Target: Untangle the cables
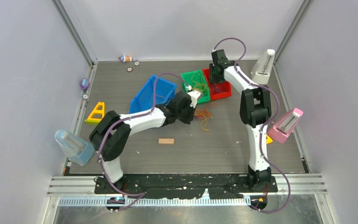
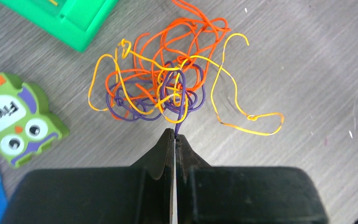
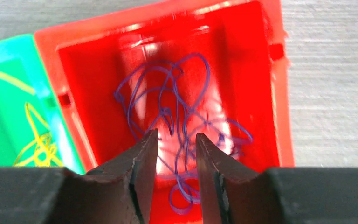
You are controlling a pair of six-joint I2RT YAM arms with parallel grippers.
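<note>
top view: left pincer is down at the tangle, which lies on the table just in front of the green bin. right pincer hangs over the red bin, well clear of the tangle. blue bin is beside the green one.

left wrist: left pincer is pinched closed on 1 purple strand at the near edge of the tangle. orange, yellow and purple are looped through each other, and the purple strand runs straight into the densest part. 1 yellow loop trails out to the side. owl toy sits near the tangle, not touching it.

right wrist: right pincer's jaws stand apart with nothing gripped. purple cable lies loose in the red bin below it. yellow cable is in the green bin.

risks, my read:
- nothing pins the rest, so a pull likely lifts the whole tangle instead of freeing 1 strand.
- a straight pull through that dense core could cinch the knots tighter.
- the grip is at the very tips on thin wire, so it may slip out under load.
- dragged loops could snag the owl toy or a bin lip.
</note>
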